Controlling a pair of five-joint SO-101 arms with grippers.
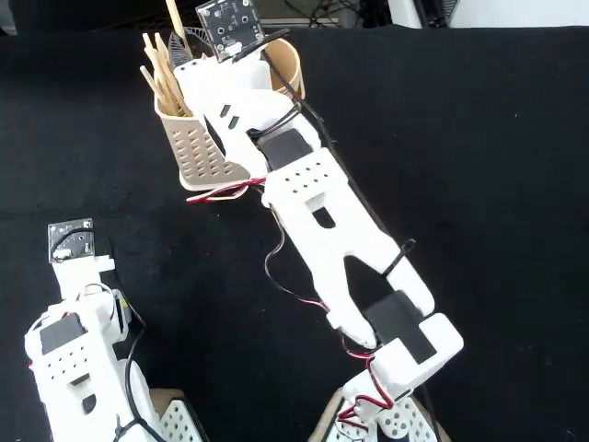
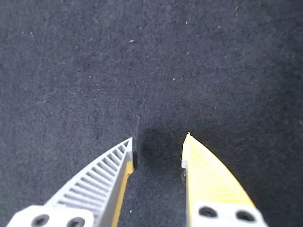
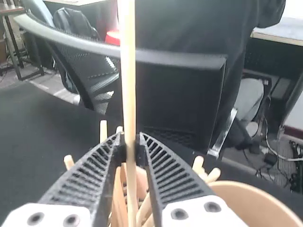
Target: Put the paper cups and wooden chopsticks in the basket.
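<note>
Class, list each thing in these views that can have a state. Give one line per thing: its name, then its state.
basket: upright, partly filled.
bundled chopsticks: standing on end in the basket, leaning.
held chopstick: upright, clamped over the basket.
right gripper: shut on held chopstick.
left gripper: open, empty, over the black cloth.
</note>
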